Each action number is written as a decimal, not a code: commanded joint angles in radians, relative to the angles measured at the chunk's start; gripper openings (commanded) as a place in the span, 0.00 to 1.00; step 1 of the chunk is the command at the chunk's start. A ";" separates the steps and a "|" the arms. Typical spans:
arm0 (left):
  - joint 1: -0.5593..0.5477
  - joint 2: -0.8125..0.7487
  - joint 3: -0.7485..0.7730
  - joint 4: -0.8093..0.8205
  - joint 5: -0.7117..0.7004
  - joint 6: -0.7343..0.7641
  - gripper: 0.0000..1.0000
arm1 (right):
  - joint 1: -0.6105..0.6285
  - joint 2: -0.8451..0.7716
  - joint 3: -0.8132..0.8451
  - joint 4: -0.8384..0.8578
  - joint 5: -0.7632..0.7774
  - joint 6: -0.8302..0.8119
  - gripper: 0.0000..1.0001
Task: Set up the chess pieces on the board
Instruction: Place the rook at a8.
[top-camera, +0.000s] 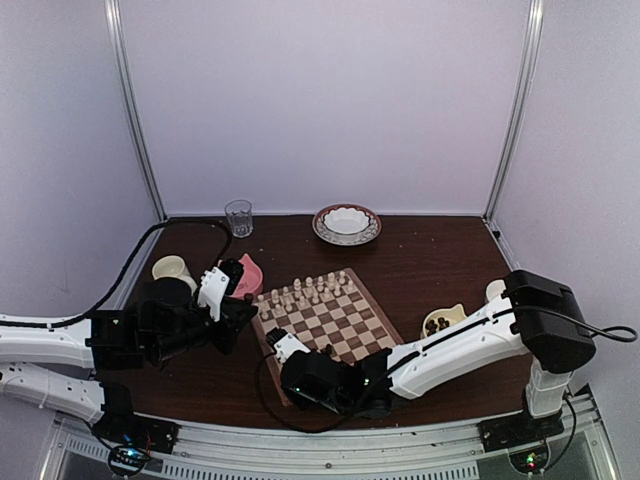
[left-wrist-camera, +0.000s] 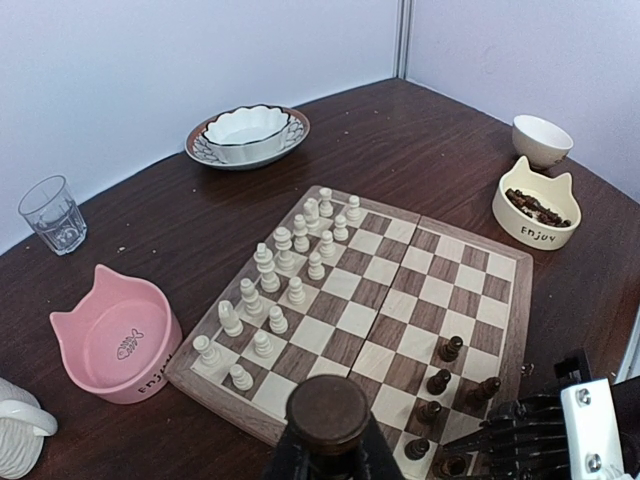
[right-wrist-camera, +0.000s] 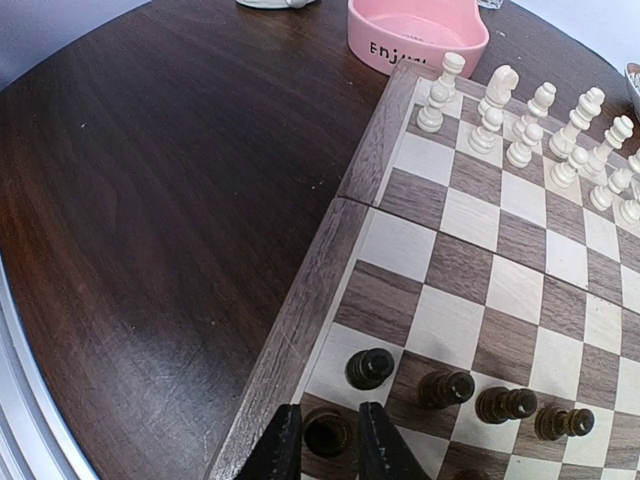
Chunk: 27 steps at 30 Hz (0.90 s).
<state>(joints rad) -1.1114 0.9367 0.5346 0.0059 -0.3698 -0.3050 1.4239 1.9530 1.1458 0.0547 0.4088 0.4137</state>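
The right arm (top-camera: 460, 345) is stretching low across the table (top-camera: 440, 260) from 3 o'clock. The right gripper (right-wrist-camera: 327, 415) is pointing down at the board (top-camera: 345, 325), at the corner near 7 o'clock. Its two fingers (right-wrist-camera: 283, 445) are standing close on both sides of a dark chess piece (right-wrist-camera: 328, 437) on the corner square; I cannot tell if they are squeezing it. More dark pieces (right-wrist-camera: 445, 388) are standing in a row beside it, toward 3 o'clock. The left arm (top-camera: 60, 340) is reaching in from 9 o'clock. The left gripper (left-wrist-camera: 328, 450) is hanging by the board's 9 o'clock side, pinching another dark piece (left-wrist-camera: 328, 408).
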 joint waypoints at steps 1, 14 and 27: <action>0.005 -0.006 0.001 0.041 0.006 0.007 0.01 | -0.005 0.000 0.024 -0.015 0.015 -0.009 0.21; 0.005 -0.008 0.001 0.040 0.010 0.007 0.01 | -0.005 -0.019 0.017 -0.023 0.005 -0.009 0.13; 0.004 -0.003 0.002 0.040 0.015 0.007 0.01 | -0.005 -0.047 -0.004 -0.026 -0.011 -0.006 0.15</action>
<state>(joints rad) -1.1114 0.9367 0.5346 0.0059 -0.3622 -0.3050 1.4239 1.9503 1.1458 0.0437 0.3992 0.4038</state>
